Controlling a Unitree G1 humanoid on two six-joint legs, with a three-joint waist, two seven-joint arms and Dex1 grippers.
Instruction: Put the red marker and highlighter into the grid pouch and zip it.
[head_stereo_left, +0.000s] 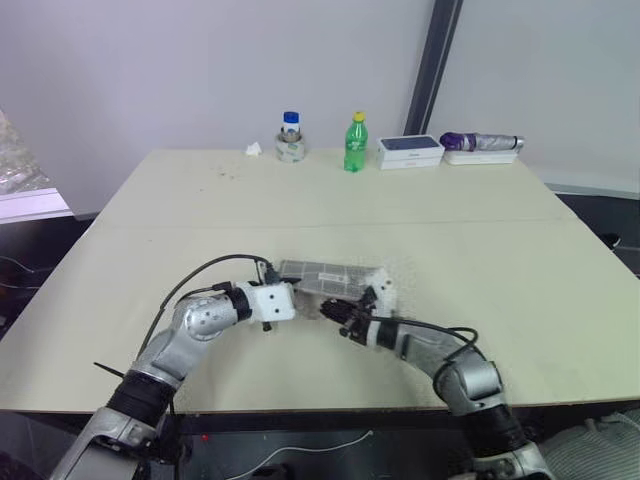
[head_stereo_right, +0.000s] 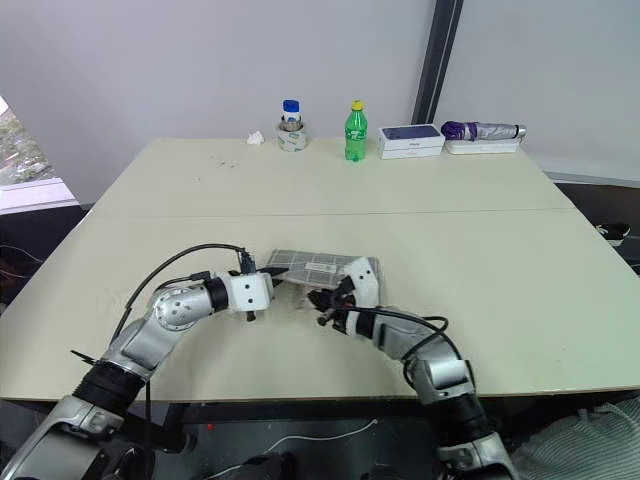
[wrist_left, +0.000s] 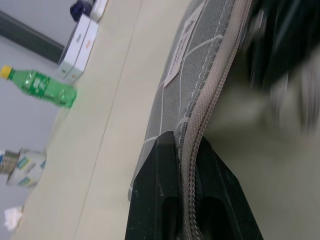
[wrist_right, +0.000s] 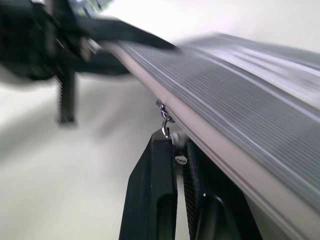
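The grid pouch (head_stereo_left: 322, 274) is held up off the table by its zipper edge, grey with white lines and a white label (wrist_left: 182, 55). My left gripper (wrist_left: 186, 142) is shut on the pouch's zipper edge at its left end. My right gripper (wrist_right: 176, 142) sits at the pouch's near edge, its black fingers closed on the small metal zipper pull (wrist_right: 165, 125). In the head views the two grippers face each other in front of the pouch, left gripper (head_stereo_left: 291, 284) and right gripper (head_stereo_left: 335, 310). The red marker and the highlighter are out of view.
Along the table's far edge stand a tape roll with a blue-capped jar (head_stereo_left: 290, 143), a green bottle (head_stereo_left: 355, 145), white boxes (head_stereo_left: 410, 151) and a folded purple umbrella (head_stereo_left: 482, 142). A crumpled tissue (head_stereo_left: 254, 150) lies beside the roll.
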